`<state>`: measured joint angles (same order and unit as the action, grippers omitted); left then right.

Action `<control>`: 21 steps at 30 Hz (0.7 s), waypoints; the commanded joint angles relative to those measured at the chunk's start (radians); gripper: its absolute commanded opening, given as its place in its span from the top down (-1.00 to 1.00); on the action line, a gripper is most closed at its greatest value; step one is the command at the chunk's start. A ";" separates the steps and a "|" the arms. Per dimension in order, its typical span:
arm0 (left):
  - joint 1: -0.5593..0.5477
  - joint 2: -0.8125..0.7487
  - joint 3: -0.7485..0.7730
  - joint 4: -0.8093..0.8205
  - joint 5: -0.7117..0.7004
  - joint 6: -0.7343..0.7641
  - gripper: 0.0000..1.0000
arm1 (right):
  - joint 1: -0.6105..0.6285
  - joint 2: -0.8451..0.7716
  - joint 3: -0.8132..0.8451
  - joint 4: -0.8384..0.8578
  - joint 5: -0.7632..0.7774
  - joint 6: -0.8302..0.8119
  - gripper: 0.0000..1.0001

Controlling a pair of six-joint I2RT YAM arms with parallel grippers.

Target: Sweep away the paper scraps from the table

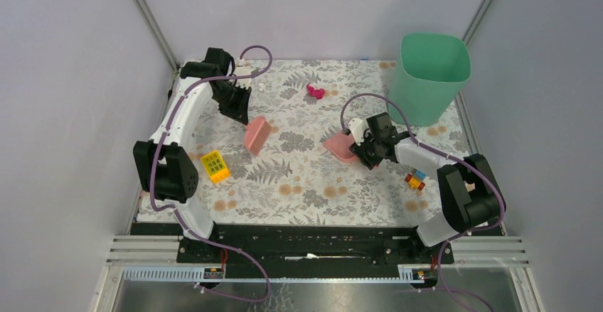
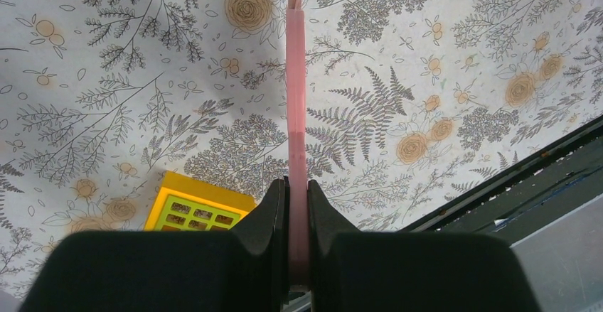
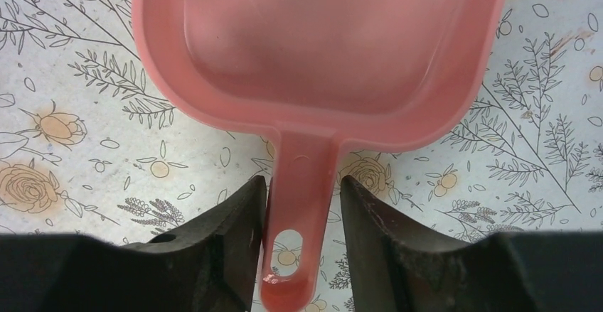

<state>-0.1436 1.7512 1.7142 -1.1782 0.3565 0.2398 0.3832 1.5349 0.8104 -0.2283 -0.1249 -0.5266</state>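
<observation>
left pincer (image 2: 297, 187): pinches pink hand brush (image 2: 296, 77)
right pincer (image 3: 303, 184): spread astride pink plastic dustpan (image 3: 320, 42) handle
undone: magenta crumpled paper wad (image 1: 315, 92), unswept

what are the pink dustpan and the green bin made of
The pink dustpan looks like moulded plastic, smooth and slightly glossy: there are soft highlights in the pan, and the handle is one piece with it and has a hanging hole. The green bin also looks like plastic, matte, with thin, evenly coloured walls. It is too far off to say more.
</observation>
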 commanded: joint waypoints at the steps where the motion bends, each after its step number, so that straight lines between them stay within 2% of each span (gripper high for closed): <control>1: -0.004 -0.024 0.045 0.014 -0.017 0.018 1.00 | -0.005 -0.028 0.017 -0.024 0.024 0.002 0.06; 5: -0.002 0.011 0.119 0.001 -0.043 0.029 1.00 | -0.005 -0.013 0.028 -0.025 0.032 -0.006 0.26; 11: -0.002 0.045 0.211 -0.017 -0.099 0.046 1.00 | -0.005 -0.052 0.070 -0.074 0.055 -0.008 0.79; 14: -0.002 0.039 0.237 -0.017 -0.136 0.060 1.00 | -0.005 -0.092 0.105 -0.148 0.051 -0.016 0.97; 21: 0.001 0.059 0.311 0.073 -0.370 0.129 1.00 | -0.004 -0.163 0.155 -0.291 0.037 -0.031 1.00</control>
<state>-0.1436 1.7985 1.9453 -1.1950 0.1574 0.3035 0.3832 1.4158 0.9131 -0.4202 -0.0902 -0.5385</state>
